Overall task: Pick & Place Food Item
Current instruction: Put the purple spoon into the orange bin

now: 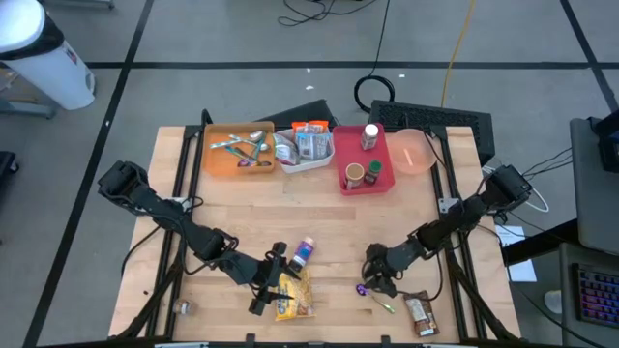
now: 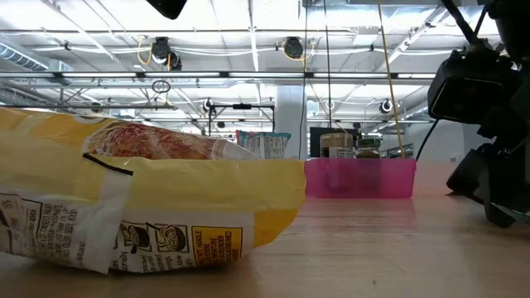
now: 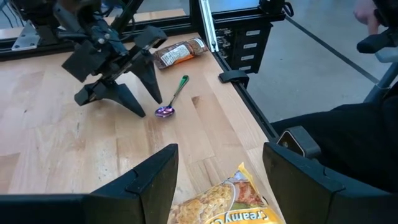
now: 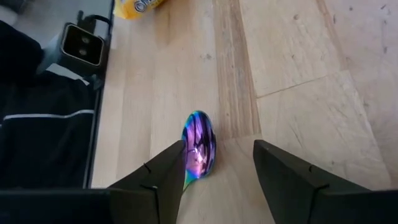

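1 yellow food packet (image 1: pixel 293 295), 2 claws

Iridescent spoon bowl (image 4: pixel 199 144) between end effector (image 4: pixel 217 180) fingers

A yellow food packet (image 1: pixel 293 294) printed with a pasta picture is seen lying flat on the wooden table's near edge, at about seven o'clock from the table's centre.
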{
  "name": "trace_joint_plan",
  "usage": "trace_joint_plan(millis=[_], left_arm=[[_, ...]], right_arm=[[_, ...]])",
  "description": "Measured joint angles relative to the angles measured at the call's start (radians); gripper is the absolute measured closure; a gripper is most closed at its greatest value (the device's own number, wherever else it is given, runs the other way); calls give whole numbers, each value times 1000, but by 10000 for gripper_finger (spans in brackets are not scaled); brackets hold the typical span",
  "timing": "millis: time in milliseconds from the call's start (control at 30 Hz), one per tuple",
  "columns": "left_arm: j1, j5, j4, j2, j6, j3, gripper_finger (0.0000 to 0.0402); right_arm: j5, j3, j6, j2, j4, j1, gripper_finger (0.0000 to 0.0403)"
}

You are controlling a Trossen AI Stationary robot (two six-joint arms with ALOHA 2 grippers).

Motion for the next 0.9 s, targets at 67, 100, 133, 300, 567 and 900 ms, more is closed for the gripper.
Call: trace_joint_plan(millis=[67, 100, 133, 300, 567, 900], left_arm=[[0, -1, 0, 0, 0, 0, 158], [0, -2, 0, 0, 0, 0, 158], [0, -2, 0, 0, -1, 0, 158], [0, -1, 0, 0, -4, 0, 158], [0, -2, 0, 0, -1, 0, 158], [0, -2, 0, 0, -2, 0, 158]], right_arm=[[-1, 9, 1, 0, -27, 0, 222], [-1, 11, 1, 0, -31, 0, 222], [-1, 12, 2, 0, -32, 0, 222], [-1, 12, 5, 0, -32, 0, 222], [-14, 37, -13, 1, -45, 1, 223], [-22, 52, -21, 1, -76, 1, 223]])
